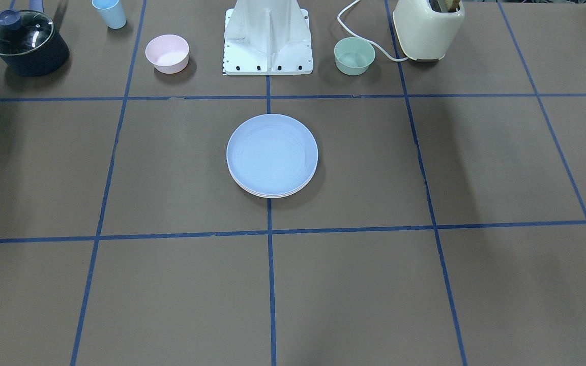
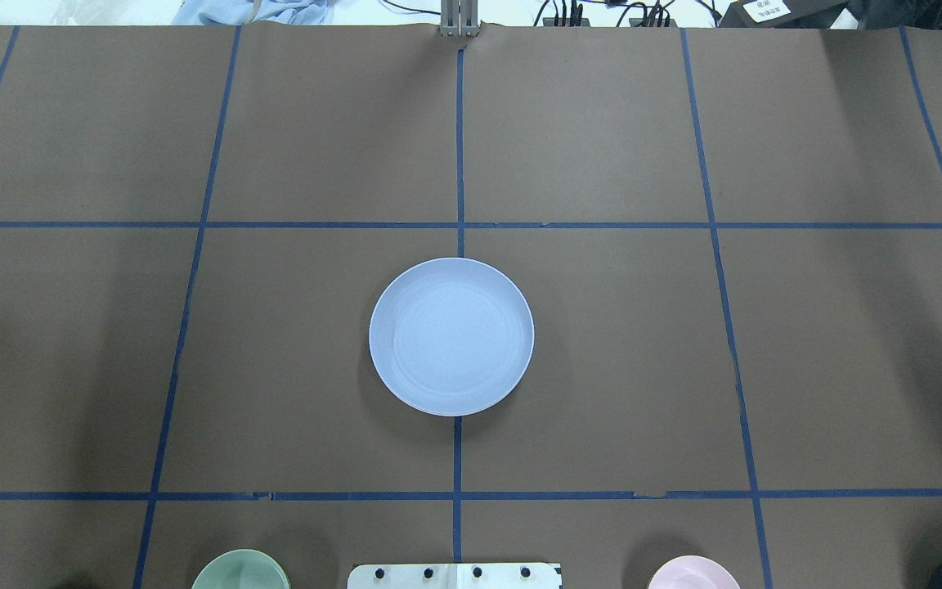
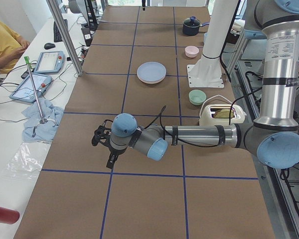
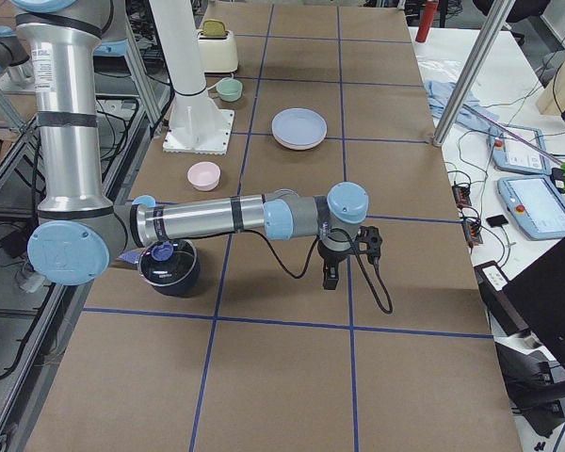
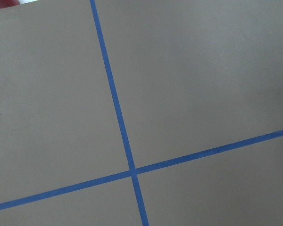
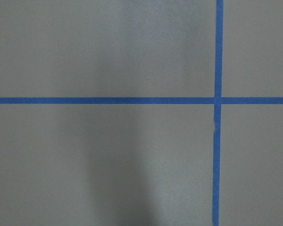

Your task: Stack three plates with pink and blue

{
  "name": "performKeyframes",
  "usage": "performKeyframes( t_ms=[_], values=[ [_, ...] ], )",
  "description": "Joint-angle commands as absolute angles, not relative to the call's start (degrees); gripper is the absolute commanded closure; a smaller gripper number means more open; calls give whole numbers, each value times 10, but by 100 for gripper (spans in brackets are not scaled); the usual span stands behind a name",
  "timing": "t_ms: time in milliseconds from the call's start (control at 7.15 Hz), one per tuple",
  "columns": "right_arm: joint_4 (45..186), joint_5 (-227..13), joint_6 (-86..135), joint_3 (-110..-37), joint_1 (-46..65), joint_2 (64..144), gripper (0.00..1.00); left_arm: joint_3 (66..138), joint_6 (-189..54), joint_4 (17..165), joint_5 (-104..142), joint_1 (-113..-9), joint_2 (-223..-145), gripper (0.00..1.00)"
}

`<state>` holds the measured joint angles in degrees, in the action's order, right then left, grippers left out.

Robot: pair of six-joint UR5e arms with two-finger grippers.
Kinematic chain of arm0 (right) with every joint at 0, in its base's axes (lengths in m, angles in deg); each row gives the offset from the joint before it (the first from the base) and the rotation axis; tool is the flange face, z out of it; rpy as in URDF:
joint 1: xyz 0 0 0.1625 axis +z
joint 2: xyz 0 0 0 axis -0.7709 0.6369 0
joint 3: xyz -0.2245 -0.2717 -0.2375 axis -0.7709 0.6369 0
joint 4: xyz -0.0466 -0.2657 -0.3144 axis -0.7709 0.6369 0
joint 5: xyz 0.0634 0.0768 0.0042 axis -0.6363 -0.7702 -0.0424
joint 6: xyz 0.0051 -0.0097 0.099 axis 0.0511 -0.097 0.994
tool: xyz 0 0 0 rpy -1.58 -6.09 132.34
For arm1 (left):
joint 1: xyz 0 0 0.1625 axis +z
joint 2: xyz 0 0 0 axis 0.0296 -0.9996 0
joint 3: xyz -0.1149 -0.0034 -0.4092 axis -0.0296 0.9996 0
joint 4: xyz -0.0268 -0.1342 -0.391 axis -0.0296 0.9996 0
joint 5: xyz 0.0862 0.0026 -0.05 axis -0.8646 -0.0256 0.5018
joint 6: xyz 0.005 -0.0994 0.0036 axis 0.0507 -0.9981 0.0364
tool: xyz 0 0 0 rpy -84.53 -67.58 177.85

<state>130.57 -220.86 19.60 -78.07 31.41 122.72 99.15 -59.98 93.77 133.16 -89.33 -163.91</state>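
Three plates (image 1: 271,155) are lying stacked mid-frame, blue uppermost; left pincer (image 3: 111,162) and right pincer (image 4: 331,280) spread.

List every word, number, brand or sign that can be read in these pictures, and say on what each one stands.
None can be read with certainty.
White label on the dark box: printed lines, too blurred.
Sticker on the left arm's silver upright tube: too small.
Sticker on the right arm's silver upright tube: too small.
Screens of the grey tablets: too small.
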Motion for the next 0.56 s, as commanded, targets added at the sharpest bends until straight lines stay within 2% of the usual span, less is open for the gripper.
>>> performKeyframes(
  t_ms=[0, 420],
  values=[
    [1307, -2203, 196, -777, 314, 1222, 0, 989, -601, 943, 1334, -894, -1643, 0],
    [1306, -2196, 195, -783, 324, 1226, 0, 996, -592, 948, 1329, -895, -1636, 0]
  ],
)
